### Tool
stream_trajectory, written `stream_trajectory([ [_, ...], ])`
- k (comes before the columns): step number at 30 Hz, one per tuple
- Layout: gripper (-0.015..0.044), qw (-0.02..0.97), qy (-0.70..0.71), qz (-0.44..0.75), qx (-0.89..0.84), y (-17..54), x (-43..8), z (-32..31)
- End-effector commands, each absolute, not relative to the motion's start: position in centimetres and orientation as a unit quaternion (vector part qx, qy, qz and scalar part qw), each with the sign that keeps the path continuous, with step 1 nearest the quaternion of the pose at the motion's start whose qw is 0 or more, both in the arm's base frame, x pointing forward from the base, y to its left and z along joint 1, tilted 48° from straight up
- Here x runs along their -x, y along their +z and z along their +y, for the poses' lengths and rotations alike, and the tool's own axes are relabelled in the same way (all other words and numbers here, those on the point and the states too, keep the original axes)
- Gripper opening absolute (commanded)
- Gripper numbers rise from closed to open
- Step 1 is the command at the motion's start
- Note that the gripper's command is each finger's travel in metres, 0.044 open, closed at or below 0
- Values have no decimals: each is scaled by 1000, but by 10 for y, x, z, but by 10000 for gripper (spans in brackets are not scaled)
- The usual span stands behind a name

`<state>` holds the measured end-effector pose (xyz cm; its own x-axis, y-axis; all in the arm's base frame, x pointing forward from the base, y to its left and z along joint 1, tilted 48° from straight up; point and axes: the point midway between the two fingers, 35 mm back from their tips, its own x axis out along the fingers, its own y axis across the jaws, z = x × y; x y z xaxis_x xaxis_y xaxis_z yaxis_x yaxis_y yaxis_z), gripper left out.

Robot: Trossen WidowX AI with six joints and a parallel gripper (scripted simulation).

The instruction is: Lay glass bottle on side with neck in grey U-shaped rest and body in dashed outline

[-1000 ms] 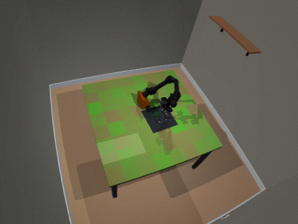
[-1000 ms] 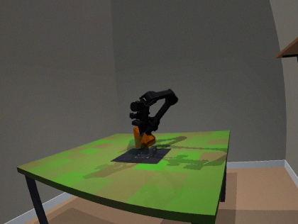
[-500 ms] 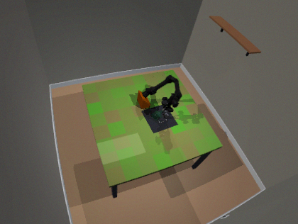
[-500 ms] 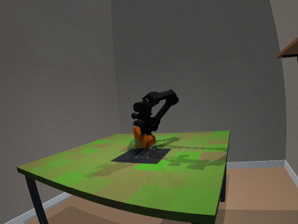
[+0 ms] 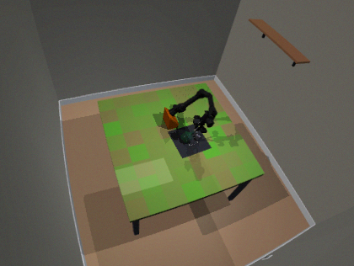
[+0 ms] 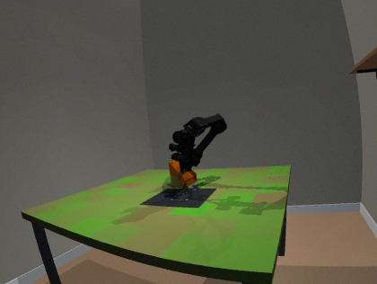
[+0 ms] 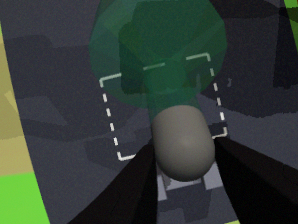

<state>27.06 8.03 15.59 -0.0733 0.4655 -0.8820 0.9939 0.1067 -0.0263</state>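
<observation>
The green glass bottle (image 7: 157, 55) is grasped near its grey stopper (image 7: 184, 145) by the gripper (image 7: 184, 149), above the dark mat (image 5: 184, 152) (image 6: 154, 200) (image 7: 55, 150). Seen from the wrist, it overlaps the dashed outline (image 7: 110, 119), its wide body reaching past one end. The grey U-shaped rest (image 7: 212, 177) shows partly behind the stopper. An orange block (image 5: 169, 119) (image 6: 181, 176) sits on the green patchwork bench (image 5: 147, 198) (image 6: 135, 229).

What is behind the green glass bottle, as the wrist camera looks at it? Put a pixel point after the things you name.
Through the green glass bottle (image 7: 157, 55), part of the dashed outline (image 7: 111, 119) and the dark mat (image 7: 55, 90) show. Its grey top (image 7: 184, 145) hides whatever lies directly behind.
</observation>
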Motion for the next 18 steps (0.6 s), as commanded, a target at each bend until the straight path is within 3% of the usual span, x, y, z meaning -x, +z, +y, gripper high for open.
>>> stream_trajectory([
  [1,106,373,-348,645,-568,159,-269,89],
  [18,106,381,-363,632,-569,163,-266,103],
])
